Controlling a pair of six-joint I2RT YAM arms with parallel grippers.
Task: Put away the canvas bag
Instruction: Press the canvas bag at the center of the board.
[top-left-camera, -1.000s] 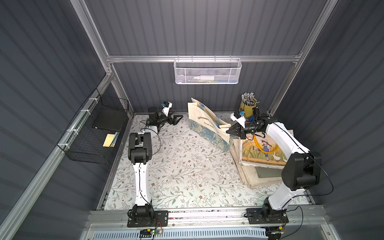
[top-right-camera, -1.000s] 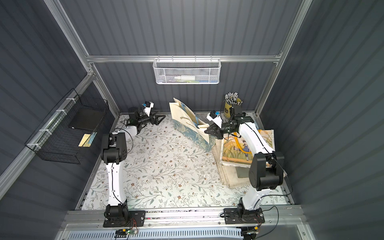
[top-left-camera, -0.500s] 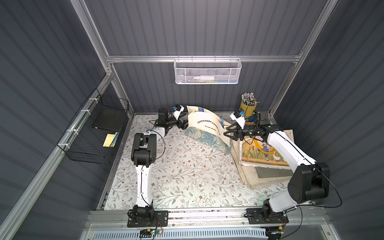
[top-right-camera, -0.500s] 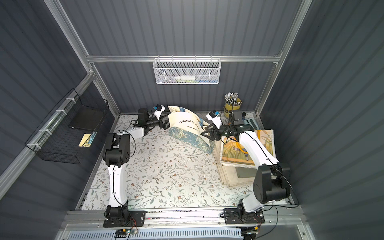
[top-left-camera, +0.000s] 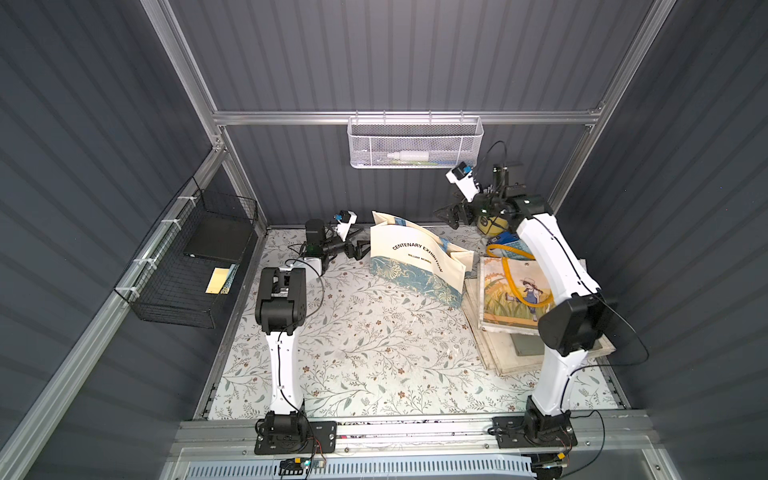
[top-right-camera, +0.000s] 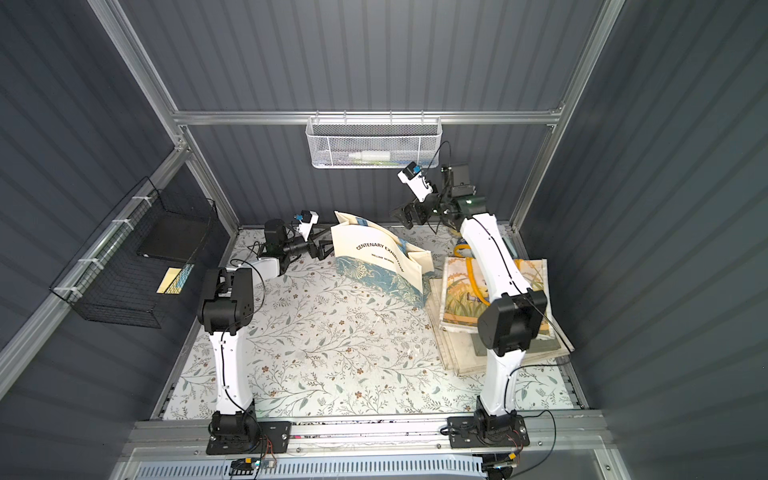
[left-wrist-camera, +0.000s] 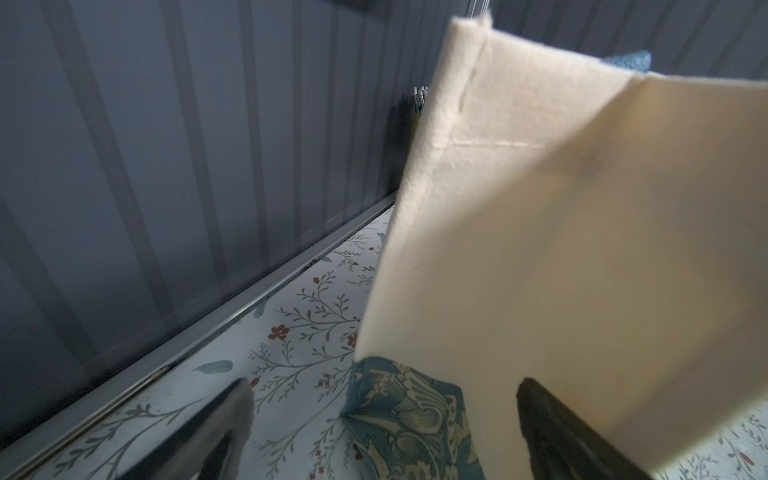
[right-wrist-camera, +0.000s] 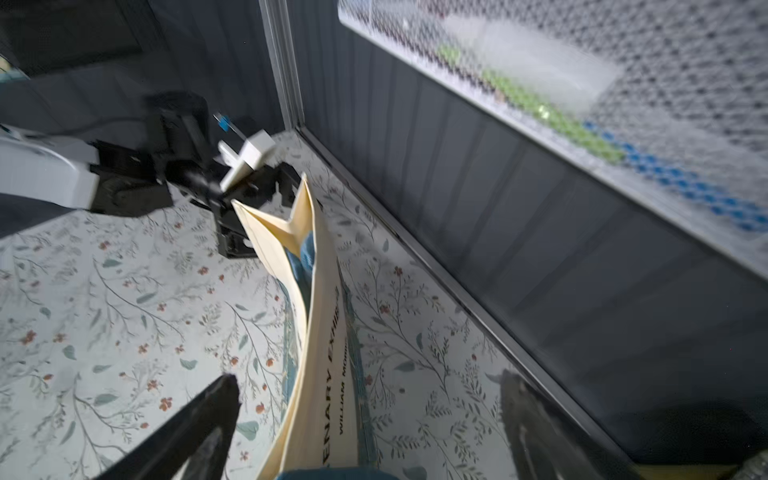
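Both top views, starting at the left wall: a black wire basket (top-left-camera: 183, 266) hangs there with a dark flat item and a yellow card inside. Moving in, the left gripper (top-left-camera: 358, 250) sits low over the flowered table (top-left-camera: 353, 345), jaws spread wide and gripping nothing, its tips just beside the left edge of the canvas bag (top-left-camera: 415, 262). Over to the left wrist view: the bag's cream side (left-wrist-camera: 540, 249) fills the space ahead, its patterned lower corner sits between the two dark fingers (left-wrist-camera: 216, 428), and whether either one touches the cloth, I cannot tell. Back to the middle of the table: the bag stands on its base near the back wall, sagging, printed face toward the front, right end against the stack of flat bags (top-left-camera: 511, 299) on the right. Above, on the back wall, a white mesh basket (top-left-camera: 415, 143) holds a bottle. Now the right gripper (top-left-camera: 449, 216): it is up in the air close to the back wall, above the bag's right end and clear of it, jaws wide apart with nothing between them. The right wrist view confirms it, the bag (right-wrist-camera: 320, 353) running away below the spread fingers (right-wrist-camera: 199, 428) toward the left gripper (right-wrist-camera: 266, 216) at its far end.
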